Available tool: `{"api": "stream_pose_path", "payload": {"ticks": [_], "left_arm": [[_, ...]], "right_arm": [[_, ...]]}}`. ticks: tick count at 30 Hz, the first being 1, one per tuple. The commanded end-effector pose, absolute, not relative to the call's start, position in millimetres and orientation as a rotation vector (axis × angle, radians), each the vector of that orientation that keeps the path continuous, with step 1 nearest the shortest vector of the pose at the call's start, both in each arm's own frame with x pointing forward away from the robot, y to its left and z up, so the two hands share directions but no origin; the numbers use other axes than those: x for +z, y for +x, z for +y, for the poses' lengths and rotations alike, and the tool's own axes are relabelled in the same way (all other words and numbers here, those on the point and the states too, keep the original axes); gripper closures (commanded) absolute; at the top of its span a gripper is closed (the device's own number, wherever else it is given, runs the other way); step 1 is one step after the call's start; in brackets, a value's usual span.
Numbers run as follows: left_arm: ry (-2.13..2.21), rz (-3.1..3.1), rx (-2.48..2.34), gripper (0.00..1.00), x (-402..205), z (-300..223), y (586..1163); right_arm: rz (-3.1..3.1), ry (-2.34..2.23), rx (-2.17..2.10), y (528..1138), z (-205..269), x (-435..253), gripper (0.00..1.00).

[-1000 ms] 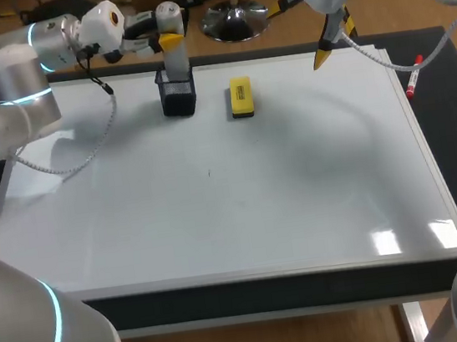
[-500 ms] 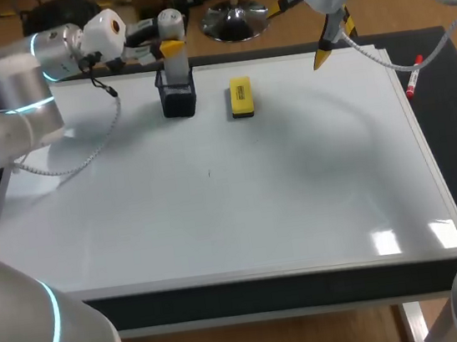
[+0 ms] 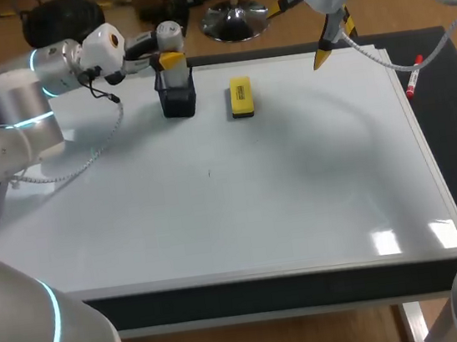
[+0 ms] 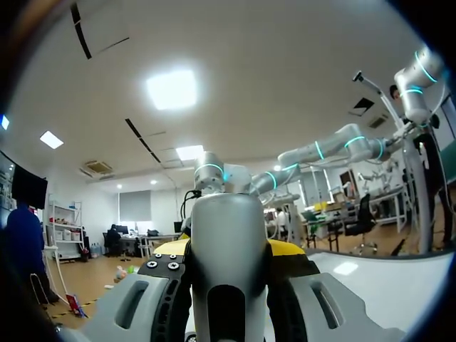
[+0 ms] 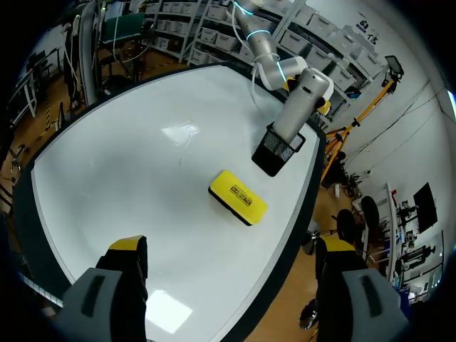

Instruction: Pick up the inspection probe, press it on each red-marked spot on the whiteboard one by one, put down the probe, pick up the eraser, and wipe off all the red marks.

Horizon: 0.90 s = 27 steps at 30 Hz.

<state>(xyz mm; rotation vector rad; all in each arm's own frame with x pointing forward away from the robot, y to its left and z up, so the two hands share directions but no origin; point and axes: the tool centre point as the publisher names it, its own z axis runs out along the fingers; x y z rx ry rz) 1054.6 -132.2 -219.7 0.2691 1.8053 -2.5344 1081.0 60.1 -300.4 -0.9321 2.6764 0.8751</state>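
The inspection probe [image 3: 168, 37], a grey cylinder, stands with its lower end in the black mesh holder [image 3: 178, 98] at the whiteboard's [image 3: 216, 206] back edge. My left gripper [image 3: 168, 58] is shut on it. In the left wrist view the probe [image 4: 228, 242] fills the gap between the yellow fingertips [image 4: 169, 249]. The yellow eraser [image 3: 241, 98] lies just right of the holder. I see no red marks on the board. My right gripper [image 3: 301, 33] hangs open above the back right of the board, and its view looks down on the eraser [image 5: 238, 197], holder [image 5: 278, 151] and probe [image 5: 303, 98].
A red marker [image 3: 412, 76] lies on the dark mat beyond the board's right edge. A cable [image 3: 83, 156] from my left arm droops over the board's left part. A tiny dark speck [image 3: 208, 173] sits near the board's middle.
My left gripper has come down with the probe, sinking it deeper into the mesh holder, and the left arm has shifted slightly. The right arm has not moved.
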Motion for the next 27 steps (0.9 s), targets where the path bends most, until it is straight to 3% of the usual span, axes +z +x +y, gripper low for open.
{"api": "stream_pose_path", "payload": {"ticks": [1,27], "left_arm": [[0.266,1.802,-2.529,1.00,-222,-130,1052],[0.375,1.823,-2.551,1.00,-237,-127,1076]], "right_arm": [[2.680,-0.937,0.871,1081,60,-299,0.00],[2.680,-0.937,0.871,1081,60,-299,0.00]]}}
